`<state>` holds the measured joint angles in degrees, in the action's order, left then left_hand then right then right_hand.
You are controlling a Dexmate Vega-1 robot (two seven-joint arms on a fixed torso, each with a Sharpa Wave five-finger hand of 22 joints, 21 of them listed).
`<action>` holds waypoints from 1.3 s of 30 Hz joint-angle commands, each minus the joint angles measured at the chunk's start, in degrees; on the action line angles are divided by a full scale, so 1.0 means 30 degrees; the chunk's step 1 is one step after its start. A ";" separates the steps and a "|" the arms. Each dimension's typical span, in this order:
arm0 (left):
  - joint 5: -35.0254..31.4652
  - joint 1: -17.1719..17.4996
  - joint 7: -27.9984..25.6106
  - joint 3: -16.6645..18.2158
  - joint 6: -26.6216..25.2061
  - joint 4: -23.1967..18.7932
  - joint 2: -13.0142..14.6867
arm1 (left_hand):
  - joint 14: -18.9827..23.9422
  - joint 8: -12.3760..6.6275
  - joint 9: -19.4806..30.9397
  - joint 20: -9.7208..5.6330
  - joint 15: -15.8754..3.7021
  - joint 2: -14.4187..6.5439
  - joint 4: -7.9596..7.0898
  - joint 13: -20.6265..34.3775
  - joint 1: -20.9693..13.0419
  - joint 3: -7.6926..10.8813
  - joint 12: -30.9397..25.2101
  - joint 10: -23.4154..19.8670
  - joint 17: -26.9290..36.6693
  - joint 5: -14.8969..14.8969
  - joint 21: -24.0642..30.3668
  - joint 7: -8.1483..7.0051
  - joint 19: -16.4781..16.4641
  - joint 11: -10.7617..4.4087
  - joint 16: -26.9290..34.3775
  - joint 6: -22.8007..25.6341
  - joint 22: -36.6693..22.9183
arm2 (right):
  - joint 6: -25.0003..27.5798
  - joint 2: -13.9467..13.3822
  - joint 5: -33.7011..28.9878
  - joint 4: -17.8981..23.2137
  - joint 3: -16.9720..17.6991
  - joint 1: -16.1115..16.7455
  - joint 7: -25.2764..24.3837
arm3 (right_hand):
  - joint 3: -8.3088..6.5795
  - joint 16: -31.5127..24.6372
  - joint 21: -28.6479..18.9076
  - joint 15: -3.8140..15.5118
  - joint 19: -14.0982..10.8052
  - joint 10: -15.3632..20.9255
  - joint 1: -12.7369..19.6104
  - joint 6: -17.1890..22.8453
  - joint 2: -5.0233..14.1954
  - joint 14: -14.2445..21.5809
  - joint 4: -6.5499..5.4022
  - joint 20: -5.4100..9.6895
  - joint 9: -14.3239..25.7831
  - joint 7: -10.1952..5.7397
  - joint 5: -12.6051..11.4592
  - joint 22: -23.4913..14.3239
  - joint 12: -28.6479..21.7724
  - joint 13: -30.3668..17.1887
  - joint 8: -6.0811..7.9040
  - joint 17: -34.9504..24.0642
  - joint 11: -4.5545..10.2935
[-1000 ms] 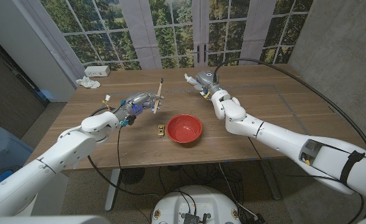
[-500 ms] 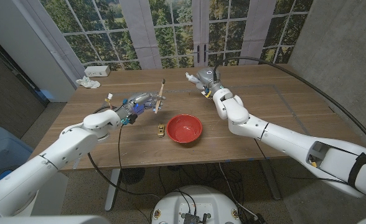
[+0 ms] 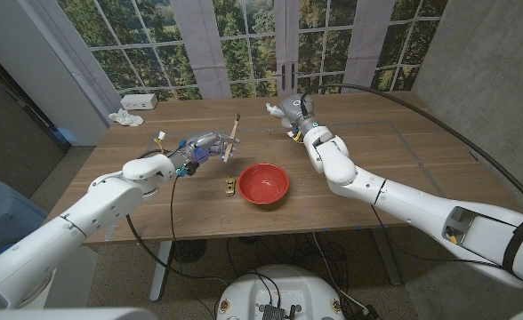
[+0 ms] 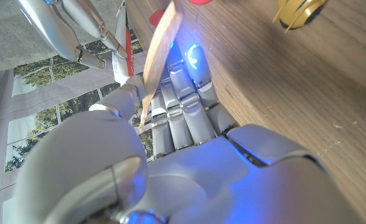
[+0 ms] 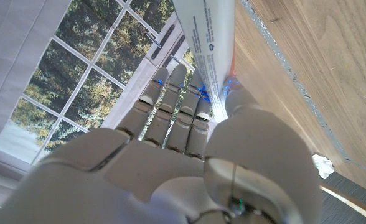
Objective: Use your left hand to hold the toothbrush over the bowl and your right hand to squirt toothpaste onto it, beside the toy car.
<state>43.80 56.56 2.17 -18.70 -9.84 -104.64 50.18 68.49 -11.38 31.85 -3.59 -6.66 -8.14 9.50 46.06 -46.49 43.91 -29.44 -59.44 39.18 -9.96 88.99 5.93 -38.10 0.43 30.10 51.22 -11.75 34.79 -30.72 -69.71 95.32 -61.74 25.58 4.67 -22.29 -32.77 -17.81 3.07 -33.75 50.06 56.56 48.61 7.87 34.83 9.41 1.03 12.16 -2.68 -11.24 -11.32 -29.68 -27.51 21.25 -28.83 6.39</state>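
From the head view, the robot's left hand (image 3: 199, 147) grips a wooden toothbrush (image 3: 233, 133) upright above the middle of the wooden table (image 3: 377, 169), short of the red bowl (image 3: 263, 184), which sits toward the near edge. A small gold toy car (image 3: 230, 186) lies just beside the bowl on its left. The right hand (image 3: 290, 114) holds a white toothpaste tube (image 3: 270, 110) near the far edge, well apart from the bowl. A crumpled white cloth (image 3: 124, 117) and a white box (image 3: 140, 101) rest at the far left corner. In the left wrist view, the fingers (image 4: 189, 106) close around the toothbrush (image 4: 160, 50), with the toy car (image 4: 298, 11) on the wood and the other arm's tube (image 4: 123, 53) beyond. In the right wrist view, the right hand (image 5: 189, 155) clasps the tube (image 5: 209, 43) between thumb and fingers (image 5: 164, 112).
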 commanded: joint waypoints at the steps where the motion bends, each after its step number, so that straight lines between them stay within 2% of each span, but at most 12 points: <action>1: -0.0193 -0.0596 0.0347 -0.0431 -0.0257 0.0148 -0.0104 | 0.2023 -0.0118 0.0058 -0.2836 -0.2071 -0.0899 -0.0407 0.0002 -0.0860 0.0539 0.0034 -0.4204 0.0051 -0.0073 0.0074 -0.0319 -0.0111 -0.4015 0.0064 0.0834 -0.0023 | -0.0512 -0.0180 -0.3123 0.0718 0.0466 0.0563 0.1553 | -0.0029 0.0040 -0.0157 0.2940 -0.0083 0.0192 0.0139 0.0181 0.0126 0.0254 -0.0051 0.0176 0.0032 -0.0033 -0.0118 -0.0026 -0.0182 -0.0141 0.0158 -0.0078 0.0051; 26: -0.0425 -0.2246 0.1013 -0.1666 -0.2226 0.0395 -0.0269 | 0.2057 -0.0096 0.0040 -0.2838 -0.2077 -0.0901 -0.0389 0.0028 -0.0908 0.0519 0.0085 -0.4223 0.0016 -0.0065 0.0080 -0.0239 -0.0176 -0.3995 0.0039 0.0843 -0.0015 | -0.2699 -0.0190 -0.6086 0.2006 0.1743 0.1677 0.3820 | -0.0061 0.0224 -0.0252 0.2938 -0.0095 0.0235 0.0201 0.0298 0.0097 0.0463 -0.0072 0.0239 0.0049 -0.0056 -0.0080 -0.0017 -0.0413 -0.0514 0.0272 -0.0121 0.0025; 39: -0.0651 -0.2975 0.1723 -0.2262 -0.2496 0.0885 -0.0548 | 0.2061 -0.0079 0.0027 -0.2840 -0.2071 -0.0907 -0.0370 0.0039 -0.0963 0.0520 0.0102 -0.4245 0.0005 -0.0058 0.0075 -0.0204 -0.0172 -0.3987 0.0030 0.0838 -0.0017 | -0.3808 -0.0314 -0.7177 0.2563 0.2045 0.2119 0.4636 | -0.0070 0.0292 -0.0300 0.2948 -0.0094 0.0267 0.0229 0.0353 0.0097 0.0566 -0.0080 0.0270 0.0054 -0.0049 -0.0064 -0.0015 -0.0522 -0.0690 0.0328 -0.0172 -0.0013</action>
<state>42.30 49.52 5.89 -24.01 -16.08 -102.98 49.09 68.65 -11.24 31.74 -3.59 -6.51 -7.90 9.56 45.88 -46.73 43.97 -29.28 -59.44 38.96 -9.97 88.99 5.93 -38.10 0.42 29.86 51.22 -11.75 26.09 -31.37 -88.46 101.61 -56.47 30.82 16.56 -22.28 -31.92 -18.48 3.38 -33.75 50.14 56.78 49.33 8.08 35.95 9.41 1.45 12.14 -2.99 -11.27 -11.19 -30.99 -29.37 21.84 -29.10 6.46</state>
